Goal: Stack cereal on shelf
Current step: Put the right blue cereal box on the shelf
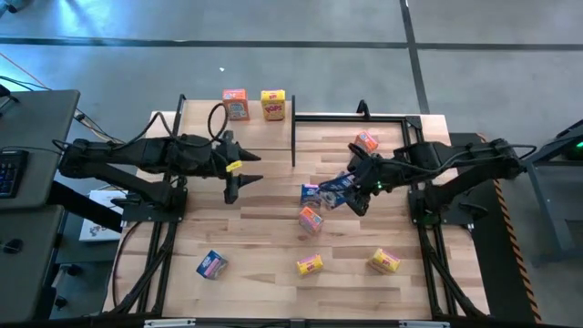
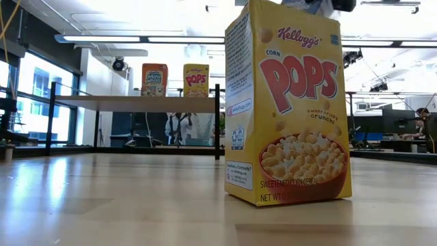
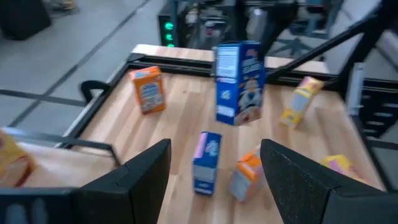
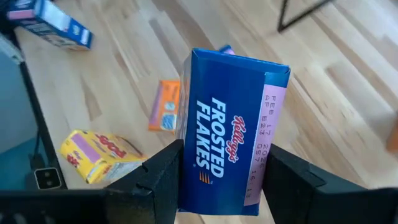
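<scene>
Overhead, the surface [image 1: 273, 228] is pale planked wood with a smooth, faintly glossy grain, framed by black metal rails and set on a grey concrete floor [image 1: 301, 23]. Across it at table height the room is bright: strip lights, tall windows and desks with monitors.

The shelf [image 1: 260, 128], a flat light-wood board on thin black posts, stands at the far edge and carries two upright cardboard boxes, an orange-red box [image 1: 235, 104] and a yellow box [image 1: 273, 105].

The right gripper [image 4: 221, 180] is clamped on a blue Frosted Flakes box [image 4: 231, 134], a crisp rectangular carton lifted above the middle of the surface. Below it lie another blue box [image 1: 311, 192] and an orange box [image 1: 311, 220], possibly touching, though that is hard to judge. Three more boxes sit near the front edge, and an orange one [image 1: 366, 141] lies by the right arm.

The left gripper [image 1: 233, 193] hovers near the shelf, fingers apart and empty.
</scene>
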Tool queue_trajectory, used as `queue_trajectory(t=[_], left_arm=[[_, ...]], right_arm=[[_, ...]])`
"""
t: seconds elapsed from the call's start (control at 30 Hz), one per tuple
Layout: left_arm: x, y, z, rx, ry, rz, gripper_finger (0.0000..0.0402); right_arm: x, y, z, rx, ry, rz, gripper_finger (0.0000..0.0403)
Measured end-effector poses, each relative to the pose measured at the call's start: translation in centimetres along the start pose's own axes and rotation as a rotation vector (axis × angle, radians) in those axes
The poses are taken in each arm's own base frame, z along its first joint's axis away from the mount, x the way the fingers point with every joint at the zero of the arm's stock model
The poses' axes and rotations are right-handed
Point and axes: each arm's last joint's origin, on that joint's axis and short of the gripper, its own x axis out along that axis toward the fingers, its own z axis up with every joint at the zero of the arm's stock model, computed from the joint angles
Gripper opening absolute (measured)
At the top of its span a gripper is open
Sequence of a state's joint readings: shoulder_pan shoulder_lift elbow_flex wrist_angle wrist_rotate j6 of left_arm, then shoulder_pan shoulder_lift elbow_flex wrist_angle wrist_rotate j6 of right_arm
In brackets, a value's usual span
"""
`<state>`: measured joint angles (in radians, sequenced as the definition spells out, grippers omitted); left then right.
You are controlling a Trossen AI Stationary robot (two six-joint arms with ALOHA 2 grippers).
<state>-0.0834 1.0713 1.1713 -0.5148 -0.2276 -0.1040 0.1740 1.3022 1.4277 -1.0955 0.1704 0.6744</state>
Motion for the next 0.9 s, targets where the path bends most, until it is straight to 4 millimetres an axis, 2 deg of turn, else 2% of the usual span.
queue_trajectory(t=[0.37, 0.67, 0.9], left_arm=[[0.7, -0.2, 2.1, -0.010, -0.016, -0.089, 0.0239], [1.5, -0.4, 2.0, -0.005, 0.009, -0.089, 0.0239], [2.8, -0.7, 1.6, 0.001, 0.048, -0.112, 0.0239]], right_arm=[[-0.2, 1.3, 1.8, -0.185, -0.184, 0.140, 0.0184], [-0.5, 2.0, 2.8, -0.302, -0.306, 0.169, 0.0182], [1.2, 2.4, 2.9, -0.310, -0.271, 0.128, 0.0176]])
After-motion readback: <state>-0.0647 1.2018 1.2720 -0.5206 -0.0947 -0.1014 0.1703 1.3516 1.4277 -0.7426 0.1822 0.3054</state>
